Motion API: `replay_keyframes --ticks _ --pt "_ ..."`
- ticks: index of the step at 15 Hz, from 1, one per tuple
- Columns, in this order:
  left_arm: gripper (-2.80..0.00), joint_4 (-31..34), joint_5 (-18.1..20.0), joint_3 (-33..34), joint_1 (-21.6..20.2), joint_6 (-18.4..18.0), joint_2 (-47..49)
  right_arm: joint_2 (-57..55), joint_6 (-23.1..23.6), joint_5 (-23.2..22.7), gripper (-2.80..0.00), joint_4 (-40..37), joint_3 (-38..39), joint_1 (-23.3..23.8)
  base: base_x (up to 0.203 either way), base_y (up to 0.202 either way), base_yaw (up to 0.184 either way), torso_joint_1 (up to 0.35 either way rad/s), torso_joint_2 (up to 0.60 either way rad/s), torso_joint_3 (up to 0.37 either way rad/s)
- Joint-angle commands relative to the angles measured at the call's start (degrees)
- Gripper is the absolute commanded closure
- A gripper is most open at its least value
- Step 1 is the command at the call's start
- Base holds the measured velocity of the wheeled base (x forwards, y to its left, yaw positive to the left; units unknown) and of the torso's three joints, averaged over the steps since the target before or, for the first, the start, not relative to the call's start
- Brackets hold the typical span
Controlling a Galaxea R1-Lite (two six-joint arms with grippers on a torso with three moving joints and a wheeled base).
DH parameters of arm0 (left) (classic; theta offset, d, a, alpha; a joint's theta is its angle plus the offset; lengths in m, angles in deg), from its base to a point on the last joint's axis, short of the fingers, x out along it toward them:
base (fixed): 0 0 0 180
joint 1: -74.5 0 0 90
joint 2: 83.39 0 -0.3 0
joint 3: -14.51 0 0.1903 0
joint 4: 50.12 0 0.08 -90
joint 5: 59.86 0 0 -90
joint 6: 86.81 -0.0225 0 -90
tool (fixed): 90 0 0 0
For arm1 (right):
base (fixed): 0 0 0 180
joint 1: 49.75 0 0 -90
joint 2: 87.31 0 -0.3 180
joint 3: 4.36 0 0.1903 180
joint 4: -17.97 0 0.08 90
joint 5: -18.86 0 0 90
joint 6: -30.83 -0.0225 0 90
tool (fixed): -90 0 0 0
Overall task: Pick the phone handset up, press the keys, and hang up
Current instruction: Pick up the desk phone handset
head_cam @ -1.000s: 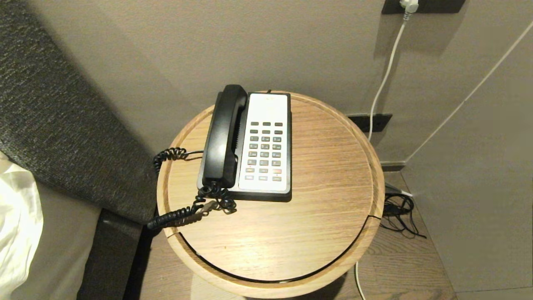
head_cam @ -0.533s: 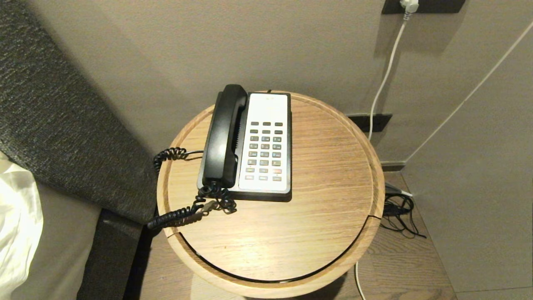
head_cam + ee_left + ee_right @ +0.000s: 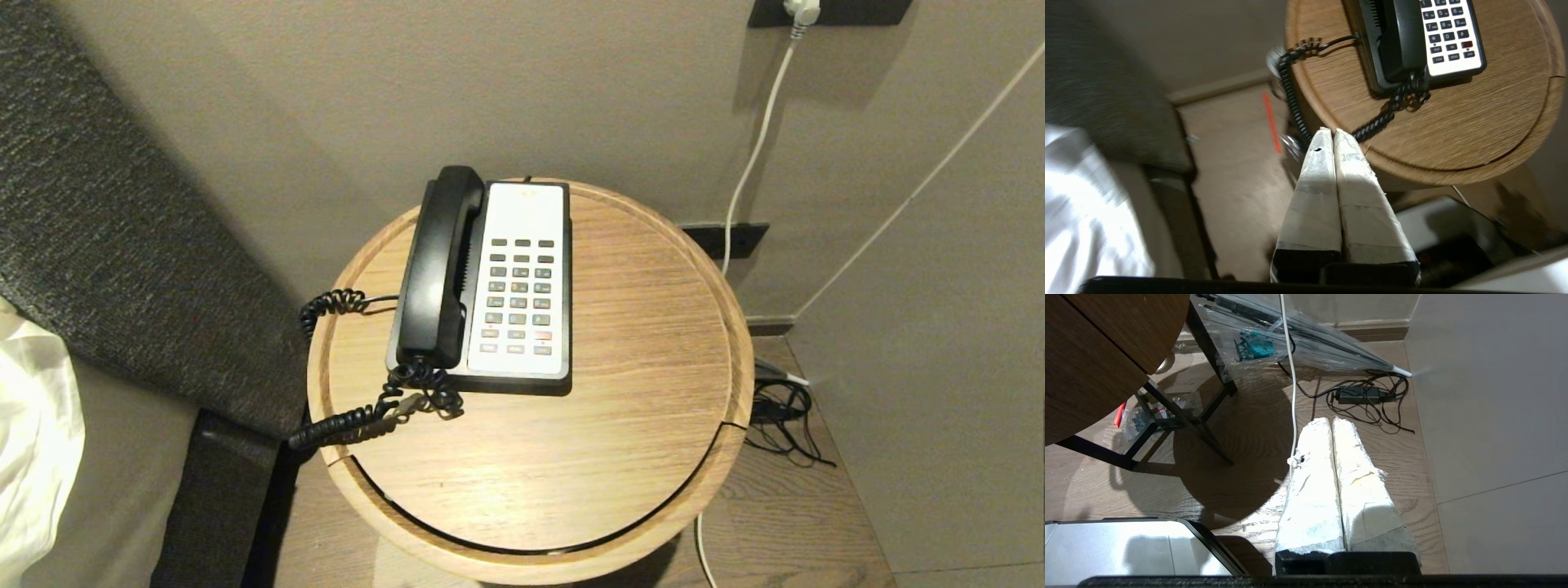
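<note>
The black phone handset [image 3: 441, 265] lies in its cradle on the left side of the phone, its coiled cord [image 3: 359, 412] trailing over the table's left edge. The keys [image 3: 519, 294] sit on the white faceplate to its right. In the left wrist view the handset [image 3: 1406, 36] and keys [image 3: 1447, 36] show ahead of my left gripper [image 3: 1331, 131], which is shut, empty, and below and short of the table's edge near the cord [image 3: 1372, 128]. My right gripper [image 3: 1329, 420] is shut and empty, low over the floor. Neither gripper shows in the head view.
The phone rests on a round wooden side table [image 3: 620, 425] with a raised rim. A dark upholstered headboard [image 3: 106, 220] and white bedding [image 3: 33, 425] lie to the left. A white cable [image 3: 755, 147] runs down the wall; cables and a power adapter [image 3: 1359, 394] lie on the floor.
</note>
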Motion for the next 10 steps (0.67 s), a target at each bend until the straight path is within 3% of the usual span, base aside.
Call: replay_keyframes --ticks 1,3,5,7,10 --pt "0.00 2.64 -0.28 -9.21 4.73 0.34 19.08 -0.09 -0.04 0.00 0.00 0.03 0.00 0.02 0.000 0.000 0.000 0.000 0.00 0.000" --pt "0.00 2.60 -2.20 -14.78 10.71 2.76 27.07 -0.09 0.04 0.00 0.00 0.03 0.00 0.02 0.000 0.000 0.000 0.000 0.00 0.000" --pt "0.00 -0.05 -3.31 -17.98 16.28 10.29 30.90 -0.05 0.04 0.00 0.00 0.03 0.00 0.02 0.000 0.000 0.000 0.000 0.00 0.000" --pt "0.00 -0.08 -4.67 -21.42 20.72 14.74 32.43 -0.09 0.04 0.00 0.00 0.03 0.00 0.02 0.000 0.000 0.000 0.000 0.00 0.000" --pt "0.00 -0.06 -16.79 -23.21 28.47 14.74 35.04 -0.01 0.04 0.00 0.00 0.03 0.00 0.02 0.000 0.000 0.000 0.000 0.00 0.000"
